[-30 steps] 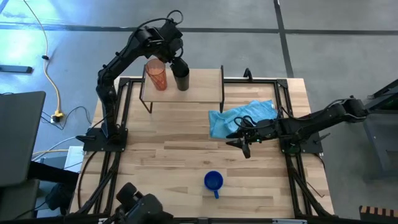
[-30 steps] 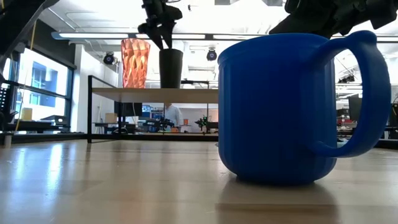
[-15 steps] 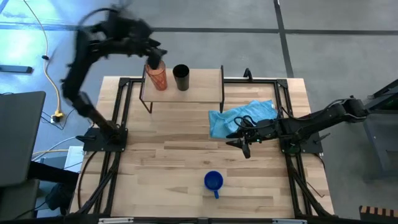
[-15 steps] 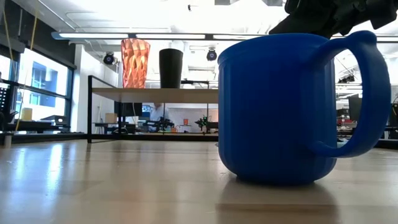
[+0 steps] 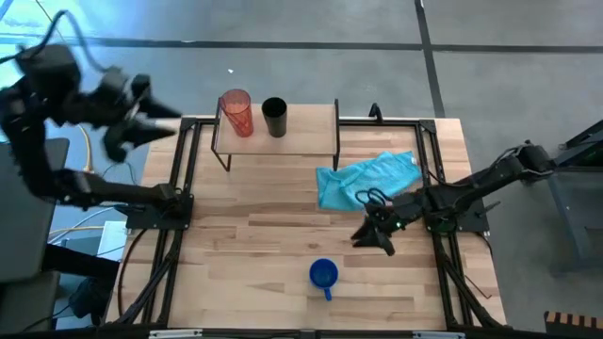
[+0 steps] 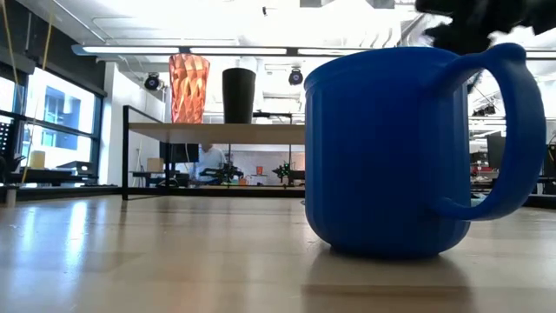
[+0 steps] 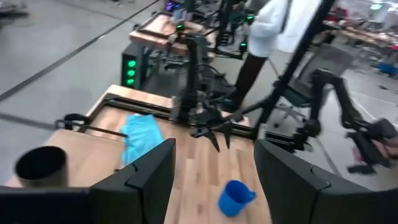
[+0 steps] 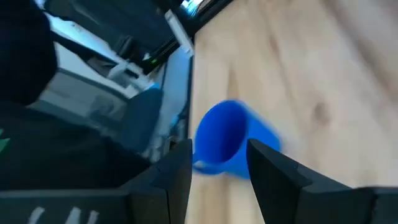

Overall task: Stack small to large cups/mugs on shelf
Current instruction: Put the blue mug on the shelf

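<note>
Two of your three cups are already on the shelf [image 5: 301,132]: the orange tumbler [image 5: 236,112] stands at one end and the black cup [image 5: 274,117] just beside it, both upright and apart from each other. The blue mug [image 5: 323,275] is the one left, sitting upright on the counter [image 5: 254,235] well away from the shelf, on the far side of the blue cloth [image 5: 366,177] from it, its handle pointing away from the shelf.

So the step in hand looks like fetching that mug. Your right gripper [image 5: 375,235] hangs between the cloth and the mug, near the mug but not touching it. In the right wrist view the mug [image 8: 227,140] shows beyond the gap between the two fingers [image 8: 277,180], which stand spread and hold nothing. The next move calls for bringing them down over the mug's rim or wall, keeping clear of the handle, and closing only once one finger is inside and one outside, or both straddle the body.

Your left gripper [image 5: 160,115] is off the counter, out past the tumbler's end of the shelf. Its fingers [image 7: 149,180] are about half open and empty.
</note>
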Tool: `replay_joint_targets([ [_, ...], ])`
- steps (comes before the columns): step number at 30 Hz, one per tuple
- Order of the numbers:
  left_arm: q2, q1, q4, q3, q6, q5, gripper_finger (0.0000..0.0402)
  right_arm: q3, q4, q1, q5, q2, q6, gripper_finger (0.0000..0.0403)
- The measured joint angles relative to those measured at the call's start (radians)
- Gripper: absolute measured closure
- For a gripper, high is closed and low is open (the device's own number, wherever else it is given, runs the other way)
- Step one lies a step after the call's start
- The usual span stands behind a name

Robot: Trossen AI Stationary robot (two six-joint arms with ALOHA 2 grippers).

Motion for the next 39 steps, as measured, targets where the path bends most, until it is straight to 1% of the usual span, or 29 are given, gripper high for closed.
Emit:
replay_joint_targets([
  [2, -0.068, 0.0, 0.002, -0.055, 0.0, 0.009, 0.0199, 0.0, 0.0, 0.063, 0.044, 0.0, 0.072, 0.0258],
  [5, -0.174, 0.0, 0.013, -0.146, 0.0, 0.01, 0.0202, 0.0, 0.007, 0.168, 0.155, 0.0, 0.176, 0.0258],
  [8, -0.266, 0.0, 0.059, -0.245, -0.009, 0.008, 0.0204, 0.0, 0.059, 0.267, 0.314, 0.019, 0.243, 0.0258],
  [10, -0.324, 0.0, 0.107, -0.31, -0.03, 0.008, 0.0203, 0.0, 0.117, 0.323, 0.42, 0.058, 0.265, 0.0258],
  [12, -0.377, 0.0, 0.159, -0.374, -0.055, 0.008, 0.0204, 0.014, 0.156, 0.365, 0.493, 0.126, 0.287, 0.0258],
  [13, -0.4, 0.0, 0.182, -0.406, -0.064, 0.008, 0.0204, 0.031, 0.156, 0.383, 0.512, 0.169, 0.302, 0.0258],
  [18, -0.481, 0.0, 0.28, -0.536, -0.114, 0.007, 0.0208, 0.193, 0.156, 0.444, 0.522, 0.429, 0.33, 0.0258],
  [19, -0.49, 0.0, 0.291, -0.554, -0.124, 0.007, 0.0208, 0.23, 0.156, 0.452, 0.539, 0.475, 0.33, 0.0258],
  [24, -0.508, 0.0, 0.289, -0.616, -0.155, 0.009, 0.0208, 0.405, 0.136, 0.505, 0.725, 0.655, 0.339, 0.0258],
  [26, -0.508, 0.0, 0.291, -0.63, -0.19, 0.031, 0.0208, 0.48, 0.052, 0.527, 0.756, 0.71, 0.393, 0.0258],
  [29, -0.507, 0.001, 0.291, -0.644, -0.221, 0.045, 0.0208, 0.599, -0.157, 0.565, 0.786, 0.783, 0.503, 0.0258],
  [32, -0.508, 0.001, 0.3, -0.653, -0.242, 0.046, 0.0208, 0.71, -0.37, 0.608, 0.889, 0.838, 0.61, 0.0258],
  [35, -0.507, 0.001, 0.304, -0.664, -0.245, 0.002, 0.0208, 0.803, -0.562, 0.641, 0.997, 0.89, 0.752, 0.0258],
  [37, -0.508, 0.0, 0.312, -0.671, -0.244, -0.027, 0.0208, 0.855, -0.652, 0.65, 1.016, 0.926, 0.818, 0.0258],
  [39, -0.507, 0.001, 0.318, -0.674, -0.24, -0.047, 0.0208, 0.905, -0.686, 0.651, 1.013, 0.962, 0.842, 0.0258],
])
